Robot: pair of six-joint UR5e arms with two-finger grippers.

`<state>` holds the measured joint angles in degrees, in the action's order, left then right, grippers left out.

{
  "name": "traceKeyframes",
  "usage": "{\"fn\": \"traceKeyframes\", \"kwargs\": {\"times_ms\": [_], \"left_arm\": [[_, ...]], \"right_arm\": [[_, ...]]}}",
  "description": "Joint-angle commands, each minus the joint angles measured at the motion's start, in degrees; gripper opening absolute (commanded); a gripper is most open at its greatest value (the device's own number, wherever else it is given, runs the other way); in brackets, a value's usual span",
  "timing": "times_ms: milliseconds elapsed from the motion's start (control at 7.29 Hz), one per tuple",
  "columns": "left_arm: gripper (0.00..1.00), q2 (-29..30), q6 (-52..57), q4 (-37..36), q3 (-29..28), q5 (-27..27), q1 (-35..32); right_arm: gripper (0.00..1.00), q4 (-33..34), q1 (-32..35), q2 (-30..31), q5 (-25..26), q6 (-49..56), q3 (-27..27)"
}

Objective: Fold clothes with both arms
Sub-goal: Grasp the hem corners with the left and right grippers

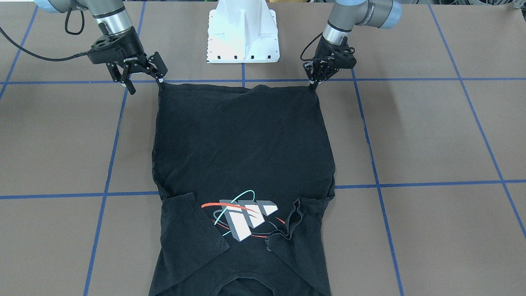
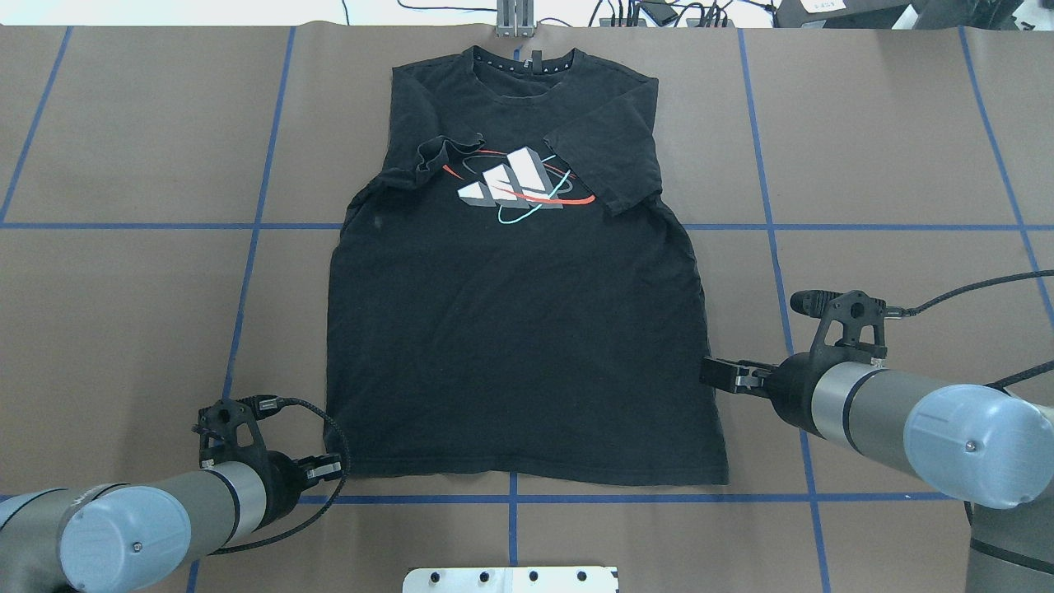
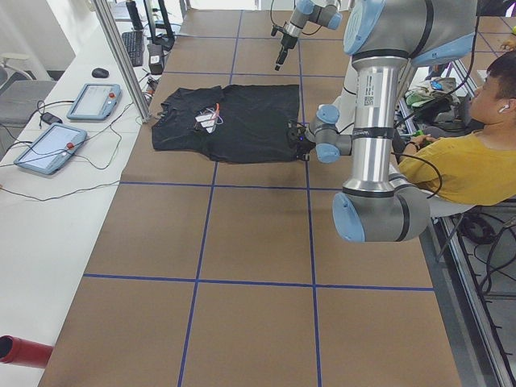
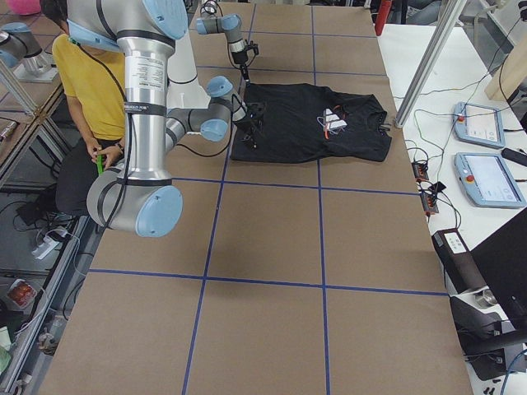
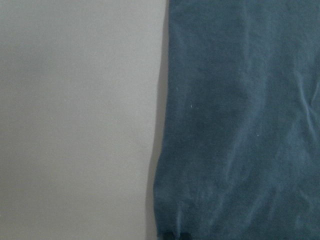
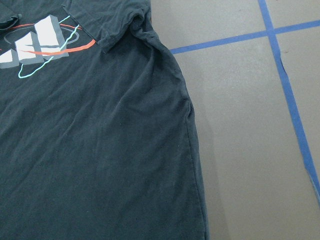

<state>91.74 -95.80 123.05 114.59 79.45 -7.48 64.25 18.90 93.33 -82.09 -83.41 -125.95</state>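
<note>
I have one black short-sleeved cotton T-shirt (image 2: 519, 346) lying print-up and mostly flat on the brown paper-covered table with the blue tape grid (image 2: 123, 329). It stretches forward from both grippers, with the collar at the far end from them.

The black two-finger left gripper (image 1: 315, 84) is down low at its hem corner. Its fingers are drawn narrow, almost together, and I cannot tell whether any cloth is pinched. Far beyond it, the sleeve on its side (image 2: 436, 156) is folded inward and rumpled. The white-grey block print with red and cyan rings (image 2: 515, 185) sits between the sleeves. The sleeve on the other side (image 2: 605, 169) is folded in flat over the print's edge. The black two-finger right gripper (image 1: 146, 86) is spread wide and holds nothing, one fingertip above the other hem corner.

I count one shirt, two sleeves, two arms and two grippers.

The hem runs straight from gripper to gripper, just ahead of a tape line. Bare table lies outward of each gripper.
</note>
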Motion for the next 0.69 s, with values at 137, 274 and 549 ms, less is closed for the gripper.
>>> {"fn": "traceKeyframes", "kwargs": {"times_ms": [137,274,549], "left_arm": [[0.0,0.5,0.0,0.0,0.5,0.0,-0.1],[0.0,0.8,0.0,0.0,0.5,0.0,-0.1],[0.0,1.8,-0.1,0.1,0.7,0.0,0.0]], "right_arm": [[0.99,0.1,-1.4,0.2,2.0,-0.7,0.2],[0.99,0.2,-2.9,0.2,3.8,-1.7,0.4],[0.99,2.4,-6.4,0.1,7.7,-1.7,1.1]]}}
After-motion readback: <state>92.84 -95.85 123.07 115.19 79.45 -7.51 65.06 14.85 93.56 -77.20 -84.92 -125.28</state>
